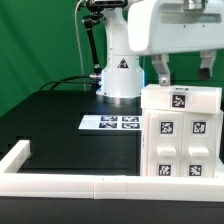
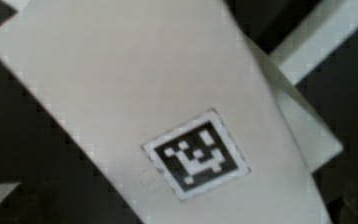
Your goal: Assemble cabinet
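- Nearest the exterior camera, the border rail (image 1: 60,181) is seen running along the front edge of the black table (image 1: 50,125), with a raised corner at about 9 o'clock; little room is left between the rail and the cabinet's front.
- The cabinet (image 1: 180,135) is found at about 4 o'clock in the exterior view, standing upright against the rail, its tagged front panels turned to the camera.
- Directly above it, at about 1 o'clock, the gripper (image 1: 181,72) is seen, one dark finger at each top corner (whether the fingers are pressed onto the top panel or merely hover apart cannot be told).
- In the wrist view a white panel (image 2: 140,100) with one square tag (image 2: 197,152) fills the frame, lying aslant.
- The step is judged to be the seating of the top part: it would be done best with a straight vertical approach, with the panel's edges kept flush with the body.
- Open room lies toward 9 and 10 o'clock; the marker board (image 1: 110,123) lies flat near the centre.
- Farthest off, the arm's base (image 1: 118,78) stands at 12 o'clock.
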Controlling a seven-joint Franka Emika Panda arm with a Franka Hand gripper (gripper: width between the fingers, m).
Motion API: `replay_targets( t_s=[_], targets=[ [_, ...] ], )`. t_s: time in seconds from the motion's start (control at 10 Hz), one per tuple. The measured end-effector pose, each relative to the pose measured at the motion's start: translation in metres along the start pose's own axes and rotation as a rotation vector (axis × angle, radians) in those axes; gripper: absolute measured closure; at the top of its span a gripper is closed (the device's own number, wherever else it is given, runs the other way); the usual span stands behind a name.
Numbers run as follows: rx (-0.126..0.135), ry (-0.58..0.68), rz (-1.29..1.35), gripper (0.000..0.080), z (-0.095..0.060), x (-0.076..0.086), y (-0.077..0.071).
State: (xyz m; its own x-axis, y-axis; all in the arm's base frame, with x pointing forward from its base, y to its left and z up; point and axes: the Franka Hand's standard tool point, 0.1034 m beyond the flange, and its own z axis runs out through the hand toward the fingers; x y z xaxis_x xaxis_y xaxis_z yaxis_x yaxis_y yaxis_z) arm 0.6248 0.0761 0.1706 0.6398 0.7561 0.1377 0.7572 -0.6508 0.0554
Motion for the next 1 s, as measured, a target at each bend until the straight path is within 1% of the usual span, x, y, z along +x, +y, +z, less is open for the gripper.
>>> replay_targets(
  t_s=[0.1,0.2,0.4,0.5,0.6,0.7,0.9,1.0],
  targets=[
    [-0.013,-0.022,-0.085,0.0002,0.003,0.002,0.000],
    [-0.014,-0.048,-0.150,0.0002,0.006,0.001,0.000],
    [-0.026,-0.079,-0.282,0.0002,0.011,0.000,0.002],
    [-0.024,-0.090,-0.288,0.0002,0.015,-0.001,0.001],
    [-0.012,-0.101,-0.278,0.0002,0.020,-0.004,-0.001],
    [-0.009,-0.104,-0.277,0.0002,0.022,-0.005,-0.001],
    [-0.010,-0.104,-0.256,0.0245,0.022,-0.005,-0.001],
    [-0.011,-0.104,-0.239,0.0245,0.022,-0.006,-0.001]
  ],
)
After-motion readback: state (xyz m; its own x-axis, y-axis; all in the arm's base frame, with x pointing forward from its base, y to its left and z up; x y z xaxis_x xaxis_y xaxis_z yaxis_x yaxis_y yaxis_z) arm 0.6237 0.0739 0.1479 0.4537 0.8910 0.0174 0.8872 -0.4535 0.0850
